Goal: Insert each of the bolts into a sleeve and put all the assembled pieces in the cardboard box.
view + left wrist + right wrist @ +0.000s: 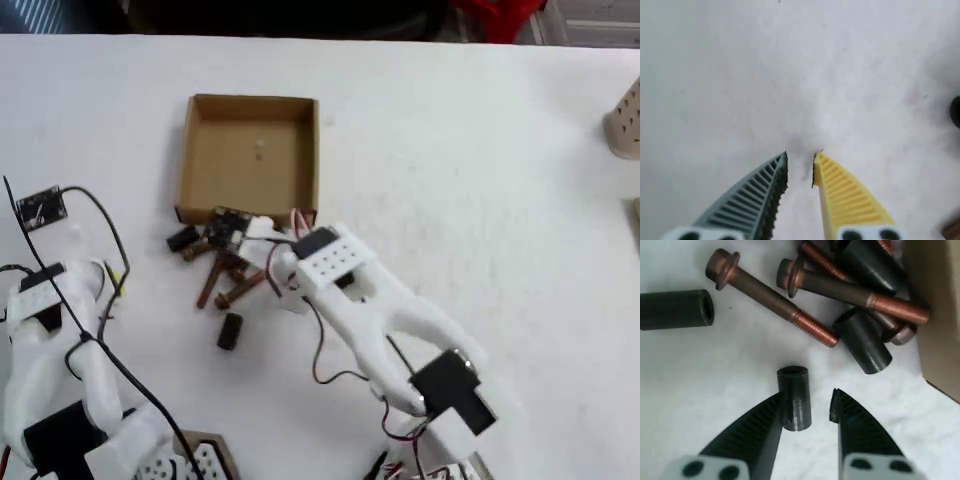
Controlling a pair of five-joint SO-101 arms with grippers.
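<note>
Right fingers (765,425) are spread apart with a short black sleeve (794,395) lying between them. It's snug against one finger with a gap to the other, so I'd say it's lined up for a pinch across its body, not clamped yet. Just past the tips is a copper bolt (770,302), then a heap of more bolts (850,290) and another sleeve (862,342) right beside the cardboard box (940,315). Nothing looks assembled. Left fingers (845,200) are barely apart and hold nothing over bare table (790,60), probably waiting its turn.
</note>
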